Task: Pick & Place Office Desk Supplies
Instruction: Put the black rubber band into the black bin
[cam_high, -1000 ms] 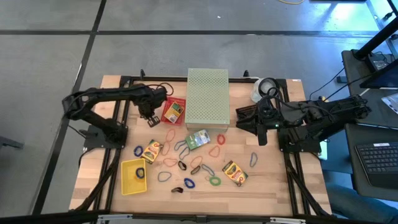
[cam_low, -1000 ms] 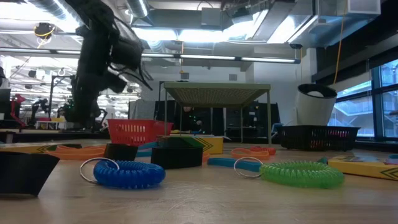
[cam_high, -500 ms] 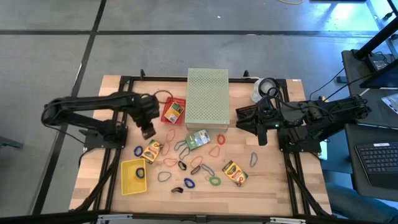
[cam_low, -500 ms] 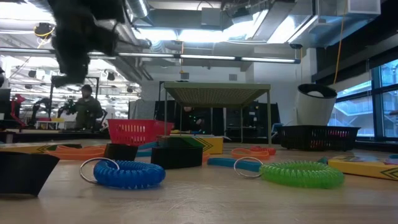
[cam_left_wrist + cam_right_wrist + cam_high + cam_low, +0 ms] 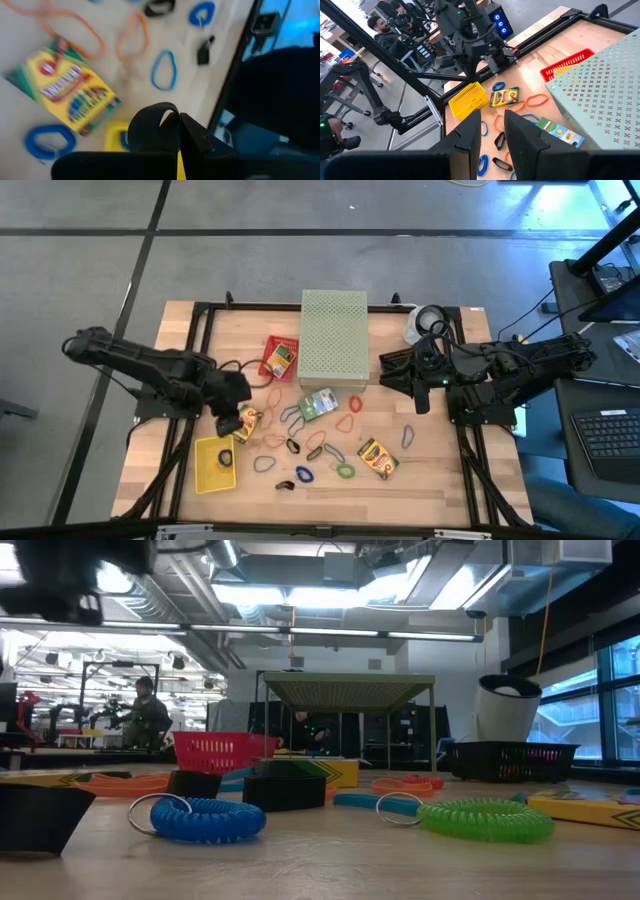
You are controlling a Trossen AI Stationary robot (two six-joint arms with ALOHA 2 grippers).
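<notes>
Left claw (image 5: 228,423) shut, raised beside crayon box (image 5: 245,422) — right arm waiting.

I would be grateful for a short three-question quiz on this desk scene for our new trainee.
1. True or false: the yellow basket stands on top of the pale green perforated box.
2. What lies inside the red basket? A) a crayon box B) a blue loop C) a black clip
3. Fill in: the end effector nearer the yellow basket belongs to the ____ arm.

Key: 1. False; it stands on the bare table. 2. A. 3. Left; the left end effector is shut, just beside that basket.
</notes>
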